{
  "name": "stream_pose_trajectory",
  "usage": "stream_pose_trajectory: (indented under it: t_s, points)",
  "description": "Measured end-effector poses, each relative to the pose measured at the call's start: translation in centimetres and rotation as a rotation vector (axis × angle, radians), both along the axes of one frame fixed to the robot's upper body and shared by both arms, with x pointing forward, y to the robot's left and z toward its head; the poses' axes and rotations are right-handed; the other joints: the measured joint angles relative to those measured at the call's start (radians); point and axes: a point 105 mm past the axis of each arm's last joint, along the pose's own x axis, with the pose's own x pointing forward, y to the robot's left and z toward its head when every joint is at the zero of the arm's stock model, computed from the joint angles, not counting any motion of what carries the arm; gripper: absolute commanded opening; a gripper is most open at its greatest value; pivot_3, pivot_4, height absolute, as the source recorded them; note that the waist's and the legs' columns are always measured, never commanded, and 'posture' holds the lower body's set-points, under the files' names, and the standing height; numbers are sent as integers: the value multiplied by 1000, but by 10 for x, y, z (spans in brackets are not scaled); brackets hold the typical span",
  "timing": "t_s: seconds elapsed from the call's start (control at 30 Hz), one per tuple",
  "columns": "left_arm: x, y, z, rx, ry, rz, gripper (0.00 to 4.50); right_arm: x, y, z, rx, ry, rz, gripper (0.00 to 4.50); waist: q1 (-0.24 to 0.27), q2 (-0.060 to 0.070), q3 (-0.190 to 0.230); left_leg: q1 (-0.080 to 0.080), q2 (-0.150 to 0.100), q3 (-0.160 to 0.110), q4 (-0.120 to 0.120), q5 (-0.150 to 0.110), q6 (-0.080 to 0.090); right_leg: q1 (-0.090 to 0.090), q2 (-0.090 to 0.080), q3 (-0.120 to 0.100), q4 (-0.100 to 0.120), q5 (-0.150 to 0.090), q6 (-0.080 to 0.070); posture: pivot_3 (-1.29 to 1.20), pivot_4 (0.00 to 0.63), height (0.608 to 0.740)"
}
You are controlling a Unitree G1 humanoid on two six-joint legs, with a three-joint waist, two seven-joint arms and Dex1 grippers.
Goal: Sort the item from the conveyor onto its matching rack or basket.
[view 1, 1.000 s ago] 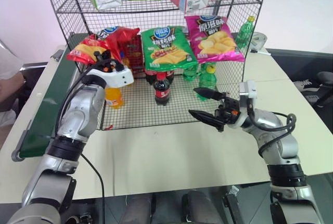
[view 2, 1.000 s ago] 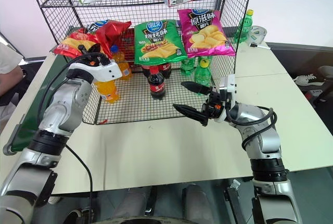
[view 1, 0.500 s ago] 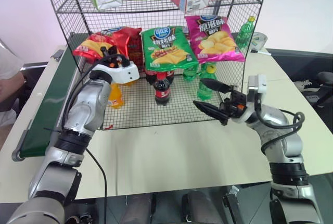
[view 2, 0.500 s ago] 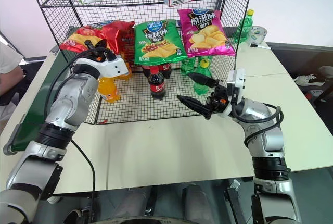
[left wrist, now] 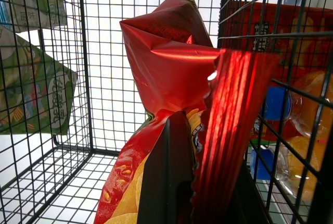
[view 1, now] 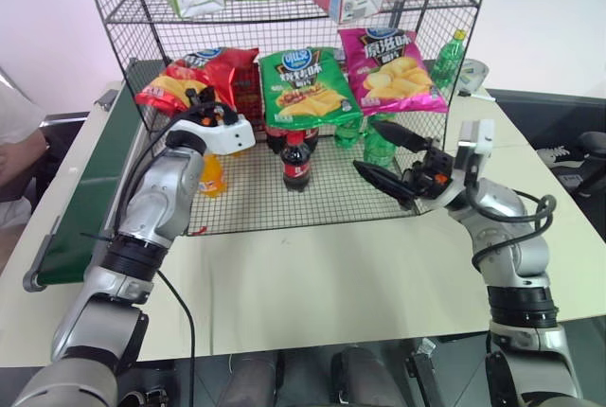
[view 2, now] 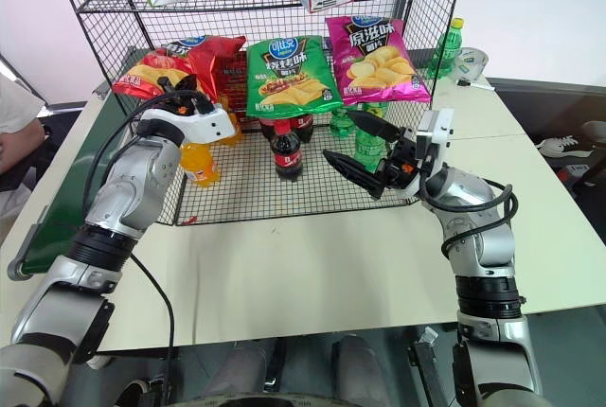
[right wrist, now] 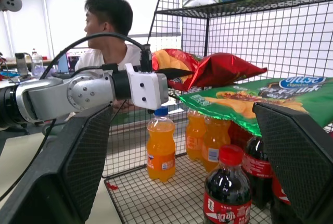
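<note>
- Against a second ago, I see my left pincer (view 1: 201, 104) has kept the red crisp bag (view 1: 194, 78) in nearly the same place, so it still lies level at the middle tier of the black wire rack (view 1: 284, 19), at 9 o'clock from the green crisp bag (view 1: 305, 87).
- My right arm has risen and moved toward 1 o'clock; its pincer (view 1: 390, 155) now overlaps the rack's front edge.
- Left pincer is clenched on the red bag's lower edge, forearm raised and reaching forward into the rack.
- Right pincer is spread wide, holding nothing, pointing toward 10 o'clock above the worktop (view 1: 312, 274).
- The conveyor (view 1: 90, 189) runs along the rack's 9 o'clock side.
</note>
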Motion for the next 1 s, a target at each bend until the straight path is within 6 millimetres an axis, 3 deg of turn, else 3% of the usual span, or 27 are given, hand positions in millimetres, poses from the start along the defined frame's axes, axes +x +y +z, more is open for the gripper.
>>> stream_pose_trajectory:
  t_s: [0.13, 0.23, 0.47, 0.8, 1.0]
  points:
    - [0, -1, 1, -54, 9, -20, 56, 0, 0, 0, 1, 0, 1, 4500, 1, 0, 0, 0, 0, 0, 0, 0, 0, 0, 0, 0, 0, 0, 0, 0, 150, 740]
    - [-1, 0, 4, -119, 11, -32, 1210, 0, 1, -1, -1, 0, 6, 4500, 2, 0, 0, 0, 0, 0, 0, 0, 0, 0, 0, 0, 0, 0, 0, 0, 150, 740]
    - [-13, -3, 26, -140, -70, -67, 4478, -1, 2, -3, -4, 6, 12, 4500, 2, 0, 0, 0, 0, 0, 0, 0, 0, 1, 0, 0, 0, 0, 0, 0, 150, 740]
    - [-44, -20, 15, -151, -21, -142, 4478, -3, 1, -6, -8, 13, 21, 4500, 1, 0, 0, 0, 0, 0, 0, 0, 0, 1, 0, 0, 0, 0, 0, 0, 150, 740]
    - [-64, -12, 5, -266, 69, -215, 4478, -4, 0, -11, -15, 26, 24, 4500, -1, 0, 0, 0, 0, 0, 0, 0, 0, 0, 0, 0, -1, 0, 0, 0, 150, 740]
